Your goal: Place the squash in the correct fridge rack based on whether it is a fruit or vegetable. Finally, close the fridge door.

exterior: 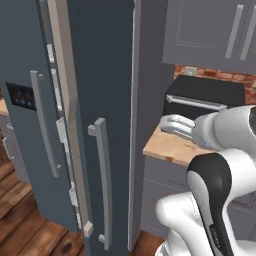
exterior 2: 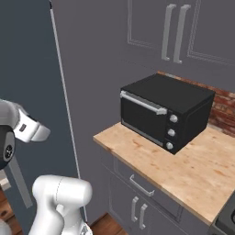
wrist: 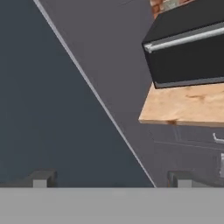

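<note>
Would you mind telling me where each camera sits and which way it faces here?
Left base view: behind the arm's left, facing the ajar fridge door; white arm links lower right.
Right base view: behind the arm's right, facing the toaster oven on the wooden counter; arm lower left.
Hand view: on the hand, facing the door's plain front; open gripper below.
All share oven and counter.

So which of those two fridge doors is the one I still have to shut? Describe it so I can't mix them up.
Start at the tall slate-grey fridge left of the wooden counter. The fridge door is the plain-fronted one nearer the counter, standing ajar with a long vertical bar handle. Its neighbour carries a black display panel; this one has none.
</note>
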Available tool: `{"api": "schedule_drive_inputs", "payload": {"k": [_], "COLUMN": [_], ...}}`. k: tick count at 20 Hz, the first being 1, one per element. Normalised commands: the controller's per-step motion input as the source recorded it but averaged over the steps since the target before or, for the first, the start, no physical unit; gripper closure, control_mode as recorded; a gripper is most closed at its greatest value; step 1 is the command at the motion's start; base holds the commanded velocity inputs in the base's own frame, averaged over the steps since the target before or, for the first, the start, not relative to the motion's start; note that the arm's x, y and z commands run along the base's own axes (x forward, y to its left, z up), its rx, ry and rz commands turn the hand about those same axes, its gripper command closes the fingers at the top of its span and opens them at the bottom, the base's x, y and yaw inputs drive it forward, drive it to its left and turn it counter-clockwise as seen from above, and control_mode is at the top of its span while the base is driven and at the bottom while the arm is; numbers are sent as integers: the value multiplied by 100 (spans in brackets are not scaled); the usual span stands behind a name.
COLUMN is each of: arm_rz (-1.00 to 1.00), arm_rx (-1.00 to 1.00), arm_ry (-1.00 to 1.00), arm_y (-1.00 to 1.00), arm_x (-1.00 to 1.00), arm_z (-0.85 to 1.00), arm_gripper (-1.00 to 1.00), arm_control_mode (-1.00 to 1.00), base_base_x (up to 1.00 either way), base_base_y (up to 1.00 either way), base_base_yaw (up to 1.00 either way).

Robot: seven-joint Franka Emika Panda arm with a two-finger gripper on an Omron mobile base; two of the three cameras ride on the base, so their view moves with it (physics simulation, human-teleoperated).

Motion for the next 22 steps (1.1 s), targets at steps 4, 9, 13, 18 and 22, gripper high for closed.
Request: {"api": "schedule_drive_inputs", "payload": {"k": [4,9,13,18,22], "arm_rz": [29,23,13,3,0], "arm_rx": [6,3,4,4,1], "arm_ry": [0,0,0,0,0], "arm_y": [42,67,61,25,21], "arm_x": [3,19,49,68,69], "arm_z": [0,0,0,0,0], "arm_gripper": [-100,-100,-100,-100,-100], "arm_control_mode": [-100,-100,-100,-100,-100], "base_base_x": [0,0,0,0,0], "base_base_y": [0,0,0,0,0], "base_base_yaw": [0,0,0,0,0]}}
